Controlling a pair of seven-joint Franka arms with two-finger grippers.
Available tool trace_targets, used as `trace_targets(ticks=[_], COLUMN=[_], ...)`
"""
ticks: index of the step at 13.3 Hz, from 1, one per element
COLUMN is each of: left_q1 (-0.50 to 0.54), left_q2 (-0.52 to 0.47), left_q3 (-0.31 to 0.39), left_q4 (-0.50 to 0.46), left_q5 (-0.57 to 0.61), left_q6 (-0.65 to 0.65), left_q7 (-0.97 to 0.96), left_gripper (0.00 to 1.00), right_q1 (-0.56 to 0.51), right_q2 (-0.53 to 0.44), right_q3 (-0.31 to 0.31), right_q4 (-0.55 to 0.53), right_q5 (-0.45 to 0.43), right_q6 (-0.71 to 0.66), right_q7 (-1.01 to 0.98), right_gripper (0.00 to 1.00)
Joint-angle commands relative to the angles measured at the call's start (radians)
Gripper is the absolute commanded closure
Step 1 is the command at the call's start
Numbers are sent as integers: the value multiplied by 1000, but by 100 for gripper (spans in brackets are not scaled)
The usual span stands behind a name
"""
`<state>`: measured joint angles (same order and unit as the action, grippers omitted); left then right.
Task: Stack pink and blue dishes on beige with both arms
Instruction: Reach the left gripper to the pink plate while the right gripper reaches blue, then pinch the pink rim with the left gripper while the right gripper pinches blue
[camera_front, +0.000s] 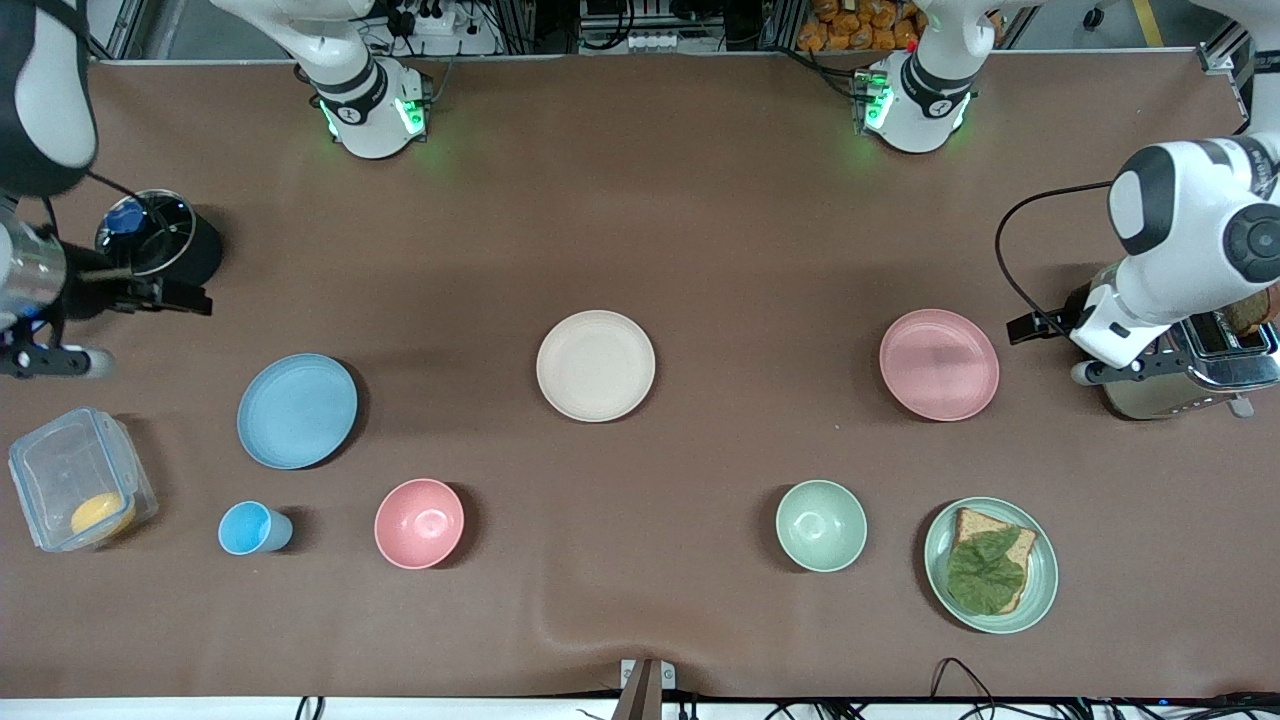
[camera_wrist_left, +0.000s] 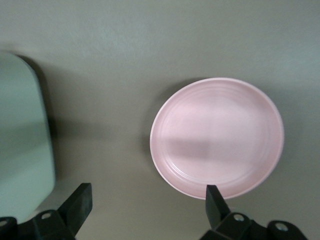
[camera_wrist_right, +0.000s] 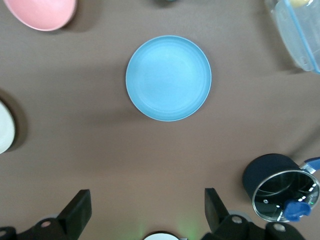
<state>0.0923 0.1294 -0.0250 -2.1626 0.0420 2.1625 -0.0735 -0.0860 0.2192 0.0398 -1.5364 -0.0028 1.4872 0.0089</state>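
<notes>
The beige plate (camera_front: 595, 365) lies flat at mid-table with nothing on it. The pink plate (camera_front: 939, 364) (camera_wrist_left: 217, 137) rests toward the left arm's end, the blue plate (camera_front: 297, 410) (camera_wrist_right: 168, 77) toward the right arm's end. My left gripper (camera_wrist_left: 146, 205) hangs open and empty over the bare table between the toaster and the pink plate, one fingertip (camera_wrist_left: 215, 200) just at the plate's rim in that view. My right gripper (camera_wrist_right: 147, 212) is open and empty, high over the table between the dark pot and the blue plate.
Nearer the camera sit a pink bowl (camera_front: 419, 523), a blue cup (camera_front: 253, 528), a green bowl (camera_front: 821, 525) and a green plate with bread and lettuce (camera_front: 990, 565). A clear lidded box (camera_front: 80, 490) and a dark pot (camera_front: 155, 240) stand at the right arm's end, a toaster (camera_front: 1190, 375) at the left arm's.
</notes>
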Motion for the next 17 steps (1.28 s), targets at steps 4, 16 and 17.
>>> trace_targets(ticks=[4,16,17], left_q1=[32,46,46], left_q2=[192,308,308], left_q3=[-9,-12,-12], left_q4=[-8,21,23], left_q5=[2,3,3], left_q6=[123,201,201], left_q7=[8,14,21], left_gripper=[0,40,54], right_q1=[-51,-201,-207], right_q2=[162,405,423], right_q3=[11,11,11], right_q4=[-4,-194,-194], right_q5=[-5,-10,-6], right_q6=[155,565,568], right_q7=[-52,-164,-164], right_gripper=[0,0,0])
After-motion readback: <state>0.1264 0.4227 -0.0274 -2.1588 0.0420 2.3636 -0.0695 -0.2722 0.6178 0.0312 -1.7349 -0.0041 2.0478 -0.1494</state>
